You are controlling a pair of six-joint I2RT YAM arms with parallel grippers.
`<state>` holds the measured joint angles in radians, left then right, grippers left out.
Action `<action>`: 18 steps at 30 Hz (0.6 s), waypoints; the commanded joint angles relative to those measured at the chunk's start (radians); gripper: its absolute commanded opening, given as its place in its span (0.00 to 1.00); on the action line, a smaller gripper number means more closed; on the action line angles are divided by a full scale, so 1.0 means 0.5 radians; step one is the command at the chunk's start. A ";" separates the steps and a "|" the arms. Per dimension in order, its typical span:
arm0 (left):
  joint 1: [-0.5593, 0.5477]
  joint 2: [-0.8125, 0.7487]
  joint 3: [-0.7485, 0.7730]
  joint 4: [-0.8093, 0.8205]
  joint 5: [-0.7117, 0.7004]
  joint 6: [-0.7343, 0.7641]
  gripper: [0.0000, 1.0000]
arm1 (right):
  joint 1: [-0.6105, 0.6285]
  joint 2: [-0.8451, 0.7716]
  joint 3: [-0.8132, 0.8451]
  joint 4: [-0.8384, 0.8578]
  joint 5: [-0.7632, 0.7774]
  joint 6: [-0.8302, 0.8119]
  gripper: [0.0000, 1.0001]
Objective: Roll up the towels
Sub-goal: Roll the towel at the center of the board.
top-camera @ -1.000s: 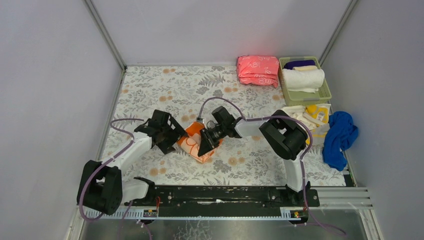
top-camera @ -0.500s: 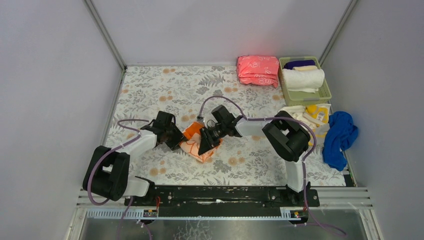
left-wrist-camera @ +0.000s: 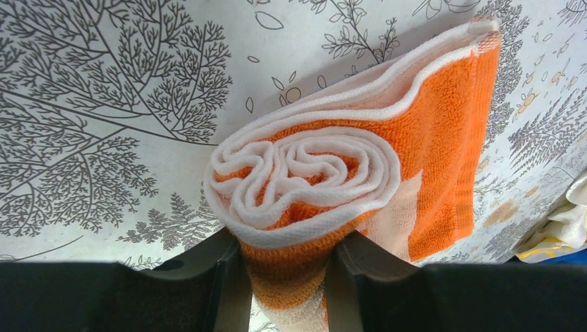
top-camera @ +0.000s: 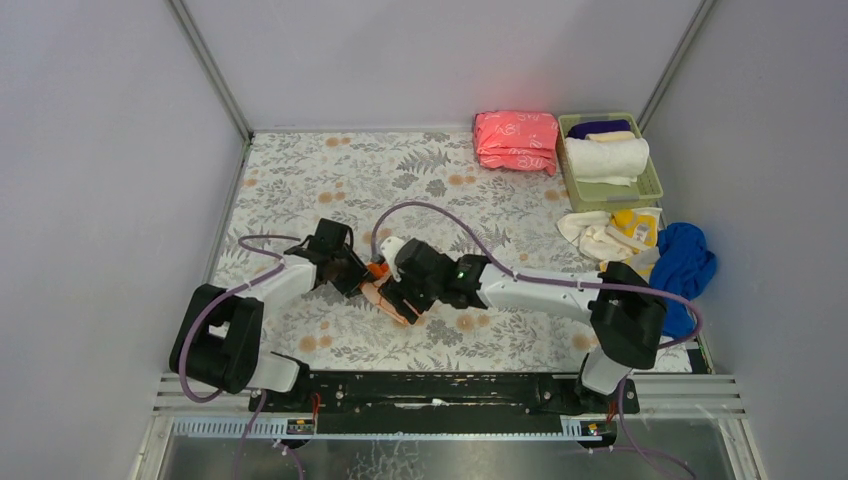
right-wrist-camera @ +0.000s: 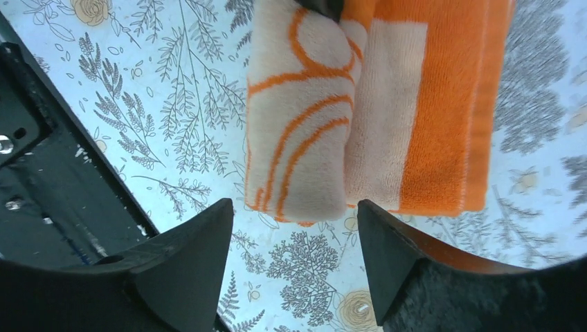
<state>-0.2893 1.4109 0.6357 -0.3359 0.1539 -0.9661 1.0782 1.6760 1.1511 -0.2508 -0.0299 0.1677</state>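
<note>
Left end effector (left-wrist-camera: 289, 266) is pinching one end of the rolled orange terry towel with the white pattern (left-wrist-camera: 311, 173), its spiral facing the wrist camera. The roll lies on the floral-print counter (top-camera: 300, 170), left of centre between the two arms. Right end effector (right-wrist-camera: 294, 214) has its jaws spread wide over the roll's other end, gripping nothing.
</note>
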 commanded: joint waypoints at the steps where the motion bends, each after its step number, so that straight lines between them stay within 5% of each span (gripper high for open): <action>1: -0.034 0.152 -0.088 -0.187 -0.222 0.079 0.23 | 0.233 -0.066 0.115 -0.025 0.660 -0.251 0.74; 6: -0.044 0.157 -0.066 -0.199 -0.230 0.084 0.23 | 0.373 0.130 0.212 -0.006 0.833 -0.341 0.85; 18: -0.054 0.175 -0.053 -0.202 -0.228 0.079 0.23 | 0.476 0.528 0.132 0.051 0.894 -0.376 0.78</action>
<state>-0.3031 1.4303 0.6552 -0.3389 0.1459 -0.9623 1.3060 1.9026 1.2369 -0.2409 0.4007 -0.0227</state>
